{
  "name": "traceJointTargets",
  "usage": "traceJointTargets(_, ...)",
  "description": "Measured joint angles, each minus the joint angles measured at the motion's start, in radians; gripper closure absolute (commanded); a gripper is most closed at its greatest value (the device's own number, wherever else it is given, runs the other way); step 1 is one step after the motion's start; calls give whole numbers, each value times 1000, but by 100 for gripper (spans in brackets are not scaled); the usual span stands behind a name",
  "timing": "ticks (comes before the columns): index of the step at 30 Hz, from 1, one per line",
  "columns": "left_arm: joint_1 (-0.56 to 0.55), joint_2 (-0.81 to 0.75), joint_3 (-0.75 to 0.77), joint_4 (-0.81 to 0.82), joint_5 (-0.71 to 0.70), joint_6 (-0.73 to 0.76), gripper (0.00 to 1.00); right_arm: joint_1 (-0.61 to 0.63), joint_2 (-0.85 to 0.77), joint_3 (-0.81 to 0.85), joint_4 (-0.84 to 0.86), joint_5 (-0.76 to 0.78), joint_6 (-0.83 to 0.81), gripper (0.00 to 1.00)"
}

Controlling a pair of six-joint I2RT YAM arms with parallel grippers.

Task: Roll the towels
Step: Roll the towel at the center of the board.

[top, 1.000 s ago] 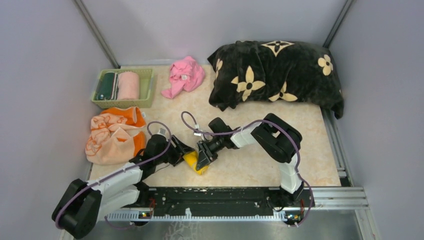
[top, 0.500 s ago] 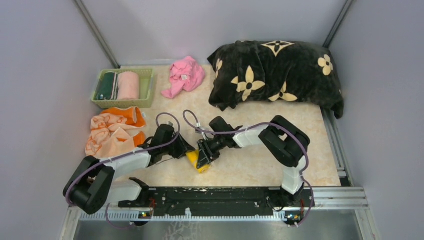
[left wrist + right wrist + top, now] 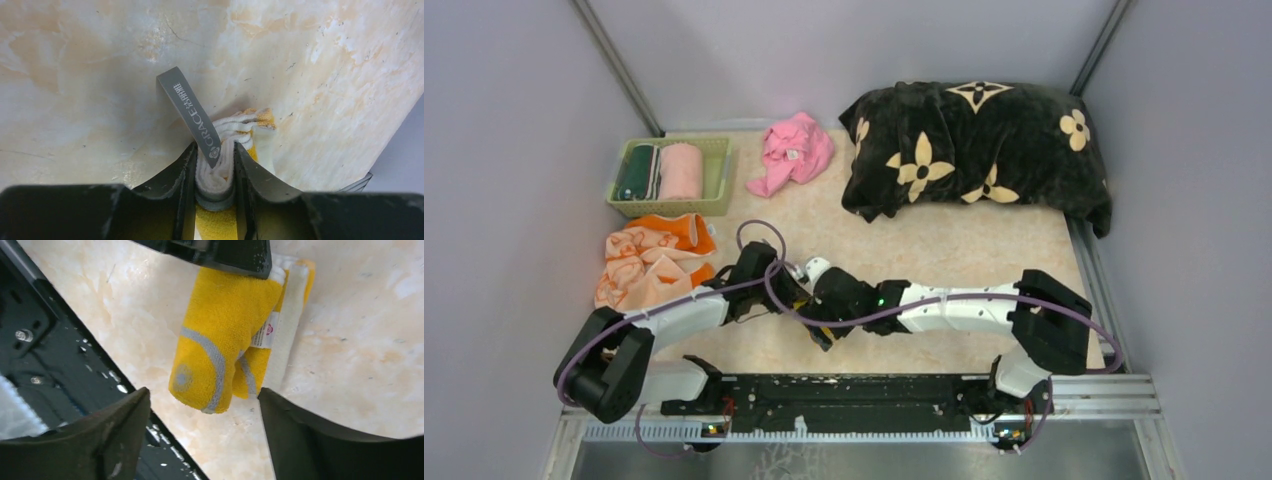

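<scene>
Firmly, the left end effector [image 3: 215, 150] pinches the rolled towel [image 3: 220, 330] by its end.

a pale marble-patterned worktop [image 3: 944, 255], beige with faint orange veins and fine dark specks, forms the base of a small booth. a plain grey-lilac back wall [image 3: 844, 50], left wall [image 3: 514, 150] and right wall [image 3: 1194, 200] close it in. slim metal posts [image 3: 619, 70] rise at the two rear corners. a black rail [image 3: 854, 390] lines the near edge, with shiny sheet metal [image 3: 874, 455] below it. the light is soft and even, the shadows weak.
</scene>
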Motion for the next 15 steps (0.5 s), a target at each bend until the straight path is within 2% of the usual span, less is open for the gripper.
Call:
traceJointTargets(7,0,3,12,-23,-14,3,65,153,24,68,-32,282,-20,19)
traceJointTargets(15,0,7,19,-32,-16,3,64,232,204,166,-54,442,-19,34)
